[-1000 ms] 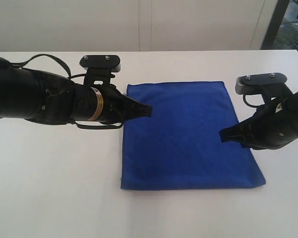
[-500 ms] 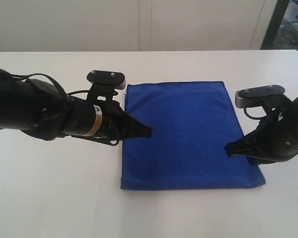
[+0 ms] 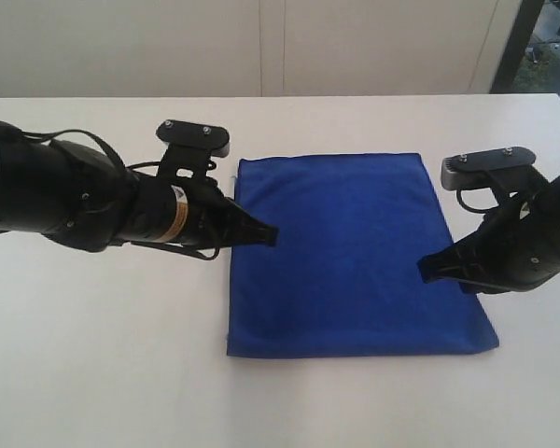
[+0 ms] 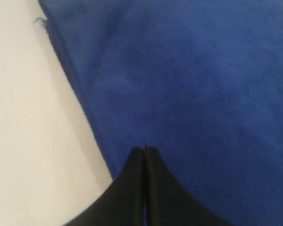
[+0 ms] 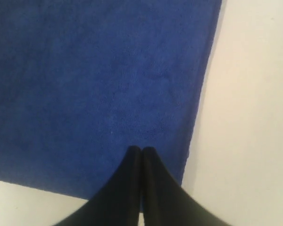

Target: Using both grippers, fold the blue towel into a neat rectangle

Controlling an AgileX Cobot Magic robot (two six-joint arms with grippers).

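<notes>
The blue towel [image 3: 350,252] lies flat on the white table as a rectangle, a little wider at its near edge. My left gripper [image 3: 273,234] is shut with nothing in it, its tip over the towel's left edge about halfway along. In the left wrist view the closed tip [image 4: 145,149] hovers over the towel [image 4: 193,84] just inside its edge. My right gripper [image 3: 424,267] is shut and empty too, its tip over the towel's right side near the lower corner. The right wrist view has that tip [image 5: 141,149] above the towel [image 5: 94,84] close to the edge.
The white table [image 3: 103,373] spreads wide around the towel. A pale wall panel [image 3: 261,47] runs behind the table's far edge, with a dark frame [image 3: 518,42] at the back right.
The left gripper has swung along the towel's left edge, toward me then slightly back. The right gripper has dipped toward the near right corner and edged back. The towel has not moved.
</notes>
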